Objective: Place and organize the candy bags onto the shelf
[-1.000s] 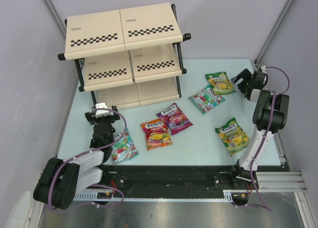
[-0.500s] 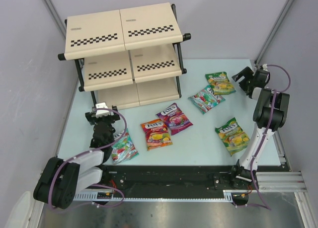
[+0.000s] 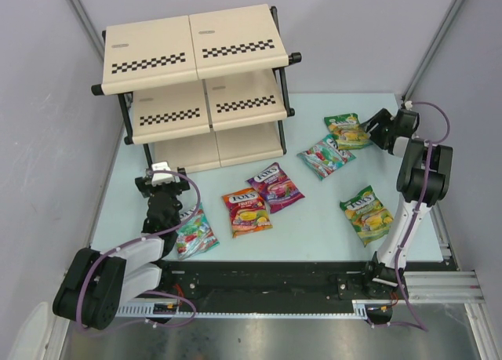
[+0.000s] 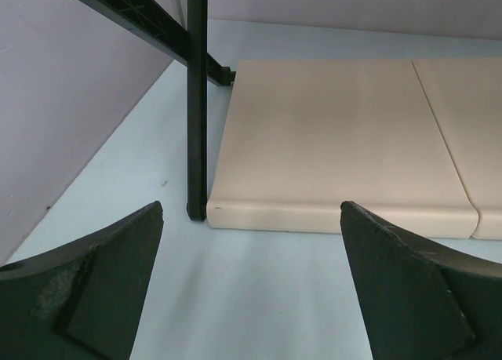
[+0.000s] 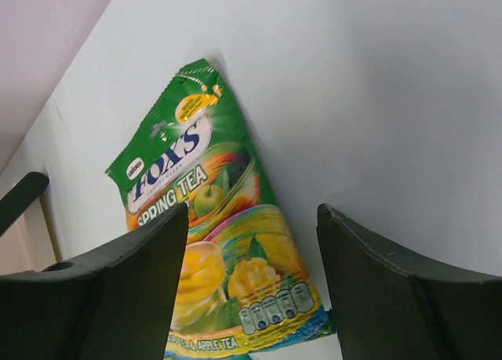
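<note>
The shelf (image 3: 196,85) stands at the back left, and its lowest beige panel (image 4: 337,140) lies just ahead of my left gripper (image 4: 251,281), which is open over bare table. Seen from above, my left gripper (image 3: 161,181) sits before the shelf's left foot, with a teal candy bag (image 3: 196,231) beside the arm. My right gripper (image 3: 375,125) is open at the right end of a green-yellow bag (image 3: 346,130). In the right wrist view that bag (image 5: 212,242) lies flat between the spread fingers (image 5: 118,297). Teal (image 3: 325,157), purple-pink (image 3: 274,186), red-orange (image 3: 246,211) and green-yellow (image 3: 366,213) bags lie on the table.
The pale blue table (image 3: 314,234) is bounded by grey walls on the left and right. A black rail (image 3: 259,281) runs along the near edge by the arm bases. The shelf's black leg (image 4: 196,101) stands just ahead of my left fingers.
My right gripper has moved left and down onto the end of the green-yellow bag at the back right. The left arm and all bags have stayed put.
</note>
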